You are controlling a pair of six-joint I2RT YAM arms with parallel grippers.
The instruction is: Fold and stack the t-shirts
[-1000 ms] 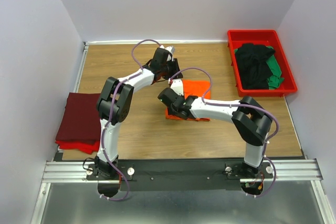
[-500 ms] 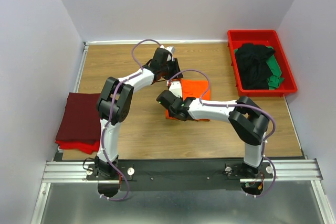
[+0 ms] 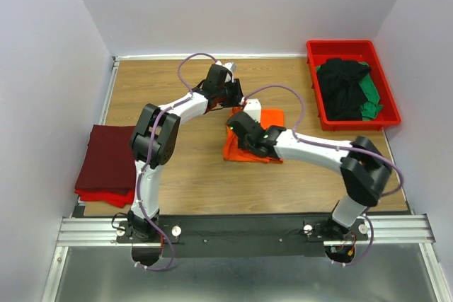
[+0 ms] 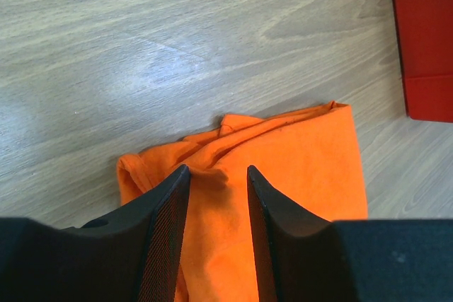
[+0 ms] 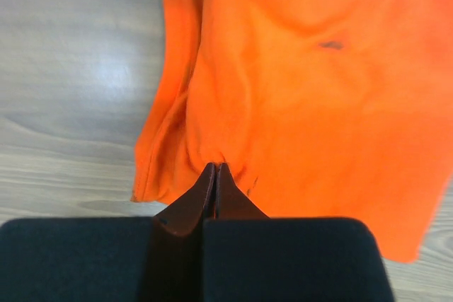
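A bright orange t-shirt [image 3: 238,151] lies partly folded on the wooden table's middle. My right gripper [image 3: 241,124] sits over it, and in the right wrist view its jaws [image 5: 214,167] are shut, with the orange cloth [image 5: 304,90] puckered at their tips near the shirt's left edge. My left gripper [image 3: 233,100] is at the shirt's far side. In the left wrist view it [image 4: 214,175] stands open, both fingers astride the orange cloth [image 4: 297,167] near a rumpled edge. Folded maroon and red t-shirts [image 3: 106,160] are stacked at the table's left.
A red plastic tray [image 3: 354,126] at the back right holds black [image 3: 341,88] and green [image 3: 371,97] t-shirts; its corner [image 4: 425,33] shows in the left wrist view. Walls close in the table on three sides.
My right gripper has closed on the orange shirt, and the right arm's elbow has swung out to the right. The left arm has not moved.
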